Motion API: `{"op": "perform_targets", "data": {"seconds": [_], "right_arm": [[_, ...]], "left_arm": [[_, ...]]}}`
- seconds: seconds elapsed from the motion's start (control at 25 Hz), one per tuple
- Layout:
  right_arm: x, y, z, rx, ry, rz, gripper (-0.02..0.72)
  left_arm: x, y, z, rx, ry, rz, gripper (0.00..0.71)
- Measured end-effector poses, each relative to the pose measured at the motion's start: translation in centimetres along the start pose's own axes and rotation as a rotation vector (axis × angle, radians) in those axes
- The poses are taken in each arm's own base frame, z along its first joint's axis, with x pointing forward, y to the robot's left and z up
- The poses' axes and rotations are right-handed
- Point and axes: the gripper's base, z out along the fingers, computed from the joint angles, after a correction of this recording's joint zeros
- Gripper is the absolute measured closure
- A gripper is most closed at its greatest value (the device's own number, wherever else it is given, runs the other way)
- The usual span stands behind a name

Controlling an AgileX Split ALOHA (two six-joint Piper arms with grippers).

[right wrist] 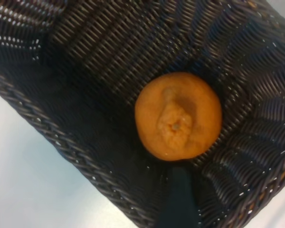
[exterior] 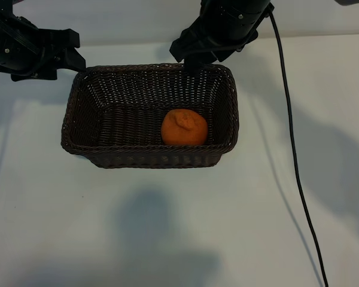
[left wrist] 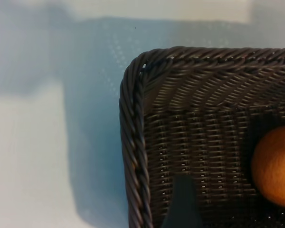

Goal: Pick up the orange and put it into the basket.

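A dark brown wicker basket sits on a white worktop, seen from above. The orange lies on the basket floor, toward the right end and close to the near long wall, its raised nub facing up. Nothing touches it.

The left pincer hangs just outside the basket's far left corner, well above the braided rim, its fingers spread wide and holding nothing. In the left wrist view one dark fingertip shows over the basket's inside wall, with the orange off to one side.

The right pincer hovers above the far rim, right of the middle, also spread wide and empty. Its wrist view looks down on the orange, with one dark fingertip just beside it.

A black cable trails across the worktop at the right.
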Motion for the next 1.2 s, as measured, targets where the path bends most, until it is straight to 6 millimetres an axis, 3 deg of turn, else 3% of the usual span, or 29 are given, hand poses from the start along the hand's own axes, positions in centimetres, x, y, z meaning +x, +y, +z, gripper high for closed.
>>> {"op": "perform_targets", "data": {"seconds": [1.2], "right_arm": [[-0.01,0.07,0.00,-0.008,-0.001,0.060,0.147]], "left_arm": [[0.18,-0.03,0.00,0.003,0.019,-0.004,0.121]]}}
